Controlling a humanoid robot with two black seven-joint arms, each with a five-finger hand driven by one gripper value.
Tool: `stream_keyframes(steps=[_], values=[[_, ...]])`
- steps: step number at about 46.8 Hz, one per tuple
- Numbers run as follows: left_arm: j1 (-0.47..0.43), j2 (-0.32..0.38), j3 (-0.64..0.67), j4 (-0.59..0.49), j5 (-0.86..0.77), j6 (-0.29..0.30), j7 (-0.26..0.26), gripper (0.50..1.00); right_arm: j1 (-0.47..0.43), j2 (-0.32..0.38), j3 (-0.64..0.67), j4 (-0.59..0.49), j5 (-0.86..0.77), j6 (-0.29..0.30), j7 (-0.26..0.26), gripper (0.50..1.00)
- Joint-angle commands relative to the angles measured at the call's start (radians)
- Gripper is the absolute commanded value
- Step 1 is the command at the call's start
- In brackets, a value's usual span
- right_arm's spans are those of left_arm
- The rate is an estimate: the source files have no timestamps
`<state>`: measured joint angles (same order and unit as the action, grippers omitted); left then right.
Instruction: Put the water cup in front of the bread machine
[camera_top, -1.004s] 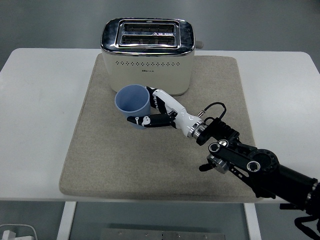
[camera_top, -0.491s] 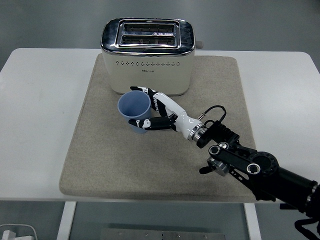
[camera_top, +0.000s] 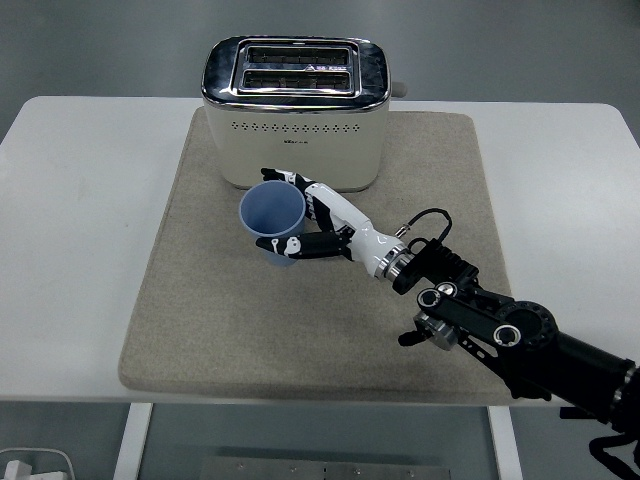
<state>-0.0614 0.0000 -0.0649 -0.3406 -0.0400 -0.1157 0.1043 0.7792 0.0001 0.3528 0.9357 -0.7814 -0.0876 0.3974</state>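
A light blue water cup (camera_top: 272, 217) stands upright on the beige mat (camera_top: 200, 300), just in front of the cream and chrome bread machine (camera_top: 295, 110). My right hand (camera_top: 300, 215) reaches in from the lower right. Its white and black fingers (camera_top: 285, 243) curl around the cup's right side, thumb near the base and the others behind the rim. The cup's mouth faces up and looks empty. My left arm does not show.
The mat covers the middle of the white table (camera_top: 70, 220). The bread machine has a lever knob (camera_top: 401, 88) on its right side. My black right forearm (camera_top: 500, 330) crosses the mat's near right corner.
The cup has stayed about where it was, in front of the bread machine. The fingers have opened a little.
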Motion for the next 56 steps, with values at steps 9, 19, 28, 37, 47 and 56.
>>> stream_keyframes(steps=[9,19,28,37,47,56], values=[[0.0,0.0,0.0,0.0,0.0,-0.001,0.0,1.0,-0.015,-0.02,0.0,0.0,-0.001,0.006,0.001,0.928],[0.0,0.0,0.0,0.0,0.0,-0.001,0.0,1.0,-0.018,-0.041,0.003,0.0,-0.001,0.023,0.003,0.928],[0.0,0.0,0.0,0.0,0.0,-0.001,0.0,1.0,-0.018,-0.06,0.003,0.002,-0.001,0.025,0.005,0.928],[0.0,0.0,0.0,0.0,0.0,-0.001,0.0,1.0,-0.018,-0.069,0.003,0.003,-0.001,0.025,0.006,0.928],[0.0,0.0,0.0,0.0,0.0,-0.001,0.0,1.0,-0.018,-0.094,0.006,0.005,-0.001,0.026,0.008,0.926],[0.0,0.0,0.0,0.0,0.0,-0.001,0.0,1.0,-0.021,-0.147,0.018,0.003,0.001,0.052,0.008,0.926]])
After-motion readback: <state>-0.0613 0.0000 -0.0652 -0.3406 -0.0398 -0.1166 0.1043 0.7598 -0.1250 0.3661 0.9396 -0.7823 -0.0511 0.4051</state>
